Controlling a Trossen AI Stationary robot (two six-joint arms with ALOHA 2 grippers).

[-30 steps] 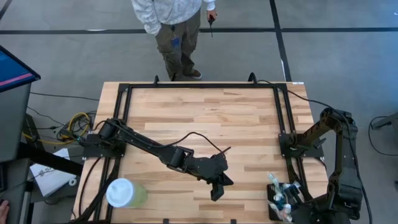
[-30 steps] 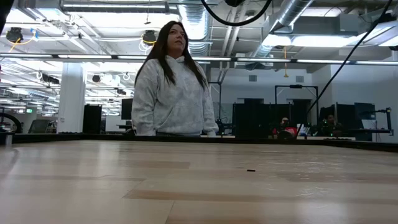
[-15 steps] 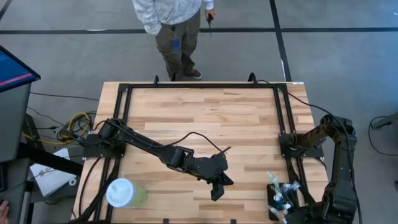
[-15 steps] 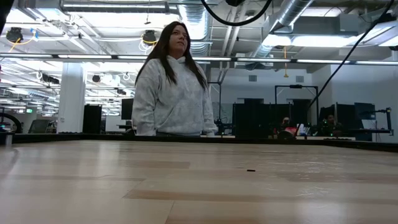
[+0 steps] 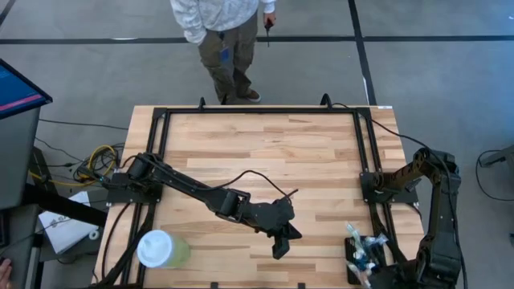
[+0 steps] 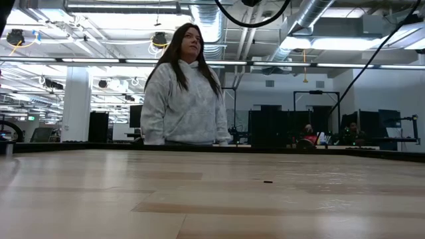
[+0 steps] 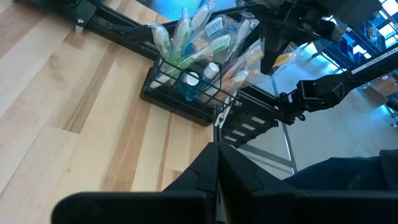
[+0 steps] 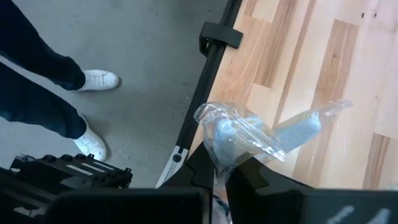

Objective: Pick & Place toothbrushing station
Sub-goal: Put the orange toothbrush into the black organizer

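The toothbrushing station point(image 5: 359, 258) is a small black wire holder full of packaged toothbrushes, standing on its base at the table's near right corner. It also shows in the left wrist view point(image 7: 186, 87). My right gripper point(image 8: 227, 165) hangs over the station and is shut on a toothbrush in a clear package point(image 8: 249, 134). My left gripper point(image 5: 278, 250) is shut and empty, well above the table's near middle, left of the station. My right gripper pinches the clear toothbrush package between its two fingers at one end point(image 8: 229, 149). The rest of the package sticks out past the fingertips point(image 8: 252, 171), above the table's edge. I cannot tell whether it is clear of the holder.
A pale green cup with a white lid point(image 5: 161, 249) stands at the near left corner. A person point(image 5: 225, 40) stands beyond the far edge. Another person's legs and white shoes point(image 8: 93, 81) are on the floor by the near right corner. The black frame rail point(image 5: 365, 136) runs along the right side.
My right arm has dipped a little lower, its forearm still beside the station. The station stays where it was.
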